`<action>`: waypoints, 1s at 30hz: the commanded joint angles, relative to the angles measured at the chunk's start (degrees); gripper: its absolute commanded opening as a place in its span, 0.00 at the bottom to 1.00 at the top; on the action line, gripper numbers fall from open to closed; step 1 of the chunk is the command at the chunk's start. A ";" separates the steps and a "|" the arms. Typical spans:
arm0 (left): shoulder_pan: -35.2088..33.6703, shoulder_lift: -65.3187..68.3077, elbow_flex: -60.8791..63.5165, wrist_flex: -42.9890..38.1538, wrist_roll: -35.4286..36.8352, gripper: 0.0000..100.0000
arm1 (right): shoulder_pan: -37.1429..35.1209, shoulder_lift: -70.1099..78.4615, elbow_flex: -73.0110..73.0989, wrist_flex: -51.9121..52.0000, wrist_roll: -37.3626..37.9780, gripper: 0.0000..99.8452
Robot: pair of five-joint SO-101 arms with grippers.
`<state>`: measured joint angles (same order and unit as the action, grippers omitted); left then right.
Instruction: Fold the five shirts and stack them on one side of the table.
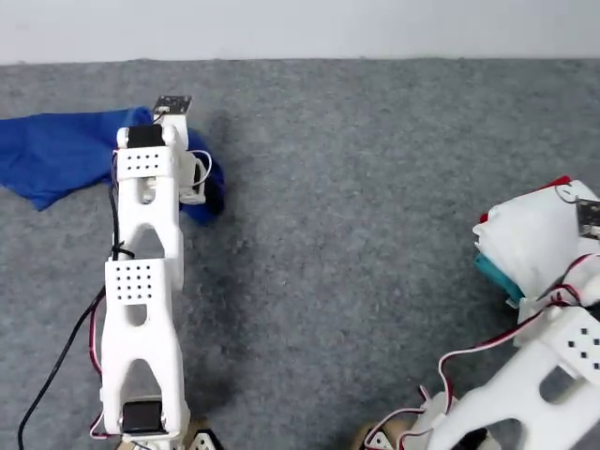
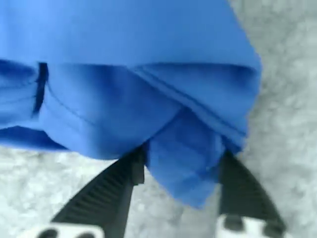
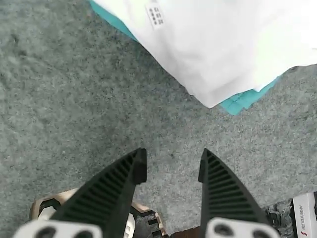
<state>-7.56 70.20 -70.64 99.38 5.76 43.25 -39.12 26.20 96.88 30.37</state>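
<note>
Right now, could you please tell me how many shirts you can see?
4: blue shirt at the left hand; white, teal and red stacked at right. Another may be hidden.

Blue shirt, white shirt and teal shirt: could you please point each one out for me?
blue shirt (image 1: 56, 155), high view, its spread middle.
white shirt (image 3: 223, 44), right wrist view, its top face.
teal shirt (image 3: 238, 102), right wrist view, edge under the white shirt.
</note>
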 commanded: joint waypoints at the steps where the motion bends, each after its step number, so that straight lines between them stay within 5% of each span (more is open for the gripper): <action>1: -0.53 0.00 -3.47 0.18 3.34 0.08 | -0.48 -1.89 -1.67 0.13 0.09 0.18; 9: 8.53 -4.31 -4.53 1.32 3.78 0.01 | -0.48 -1.89 -1.58 0.13 0.09 0.18; 30: 51.69 -42.99 0.92 1.32 3.25 0.01 | -0.22 -1.89 0.79 -1.45 0.09 0.18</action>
<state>39.74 33.71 -70.46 99.38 9.36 43.25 -39.12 27.25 96.09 30.37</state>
